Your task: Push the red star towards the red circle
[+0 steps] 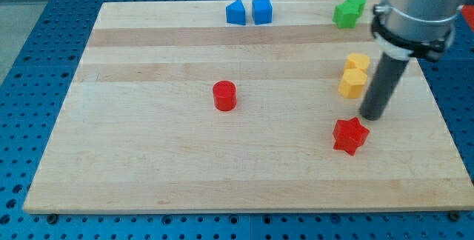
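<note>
The red star lies on the wooden board at the view's lower right. The red circle, a short cylinder, stands near the board's middle, well to the view's left of the star and a little higher. My tip rests just above and to the right of the star, close to it, with a small gap showing. The dark rod rises from there to the grey arm body at the view's top right.
Two yellow blocks sit close together just left of the rod. Two green blocks lie at the top right. Two blue blocks lie at the top centre. The board's right edge is near the tip.
</note>
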Controlling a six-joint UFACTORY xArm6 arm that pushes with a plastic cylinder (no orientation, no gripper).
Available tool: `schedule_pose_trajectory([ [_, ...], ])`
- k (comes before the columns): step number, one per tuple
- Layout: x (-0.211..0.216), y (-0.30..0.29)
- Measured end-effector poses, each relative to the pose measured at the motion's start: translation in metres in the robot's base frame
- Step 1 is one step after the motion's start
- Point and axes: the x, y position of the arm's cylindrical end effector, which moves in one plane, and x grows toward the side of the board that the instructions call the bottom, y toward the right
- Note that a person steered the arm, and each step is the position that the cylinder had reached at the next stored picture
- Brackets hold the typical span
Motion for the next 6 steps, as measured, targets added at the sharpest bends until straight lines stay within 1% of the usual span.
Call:
schedule_pose_trajectory([
  [1, 0.012, 0.029],
  [2, 0.047, 0.032],
  [3, 0.066, 0.029],
  [4, 0.066, 0.010],
  [6, 0.048, -0.037],
])
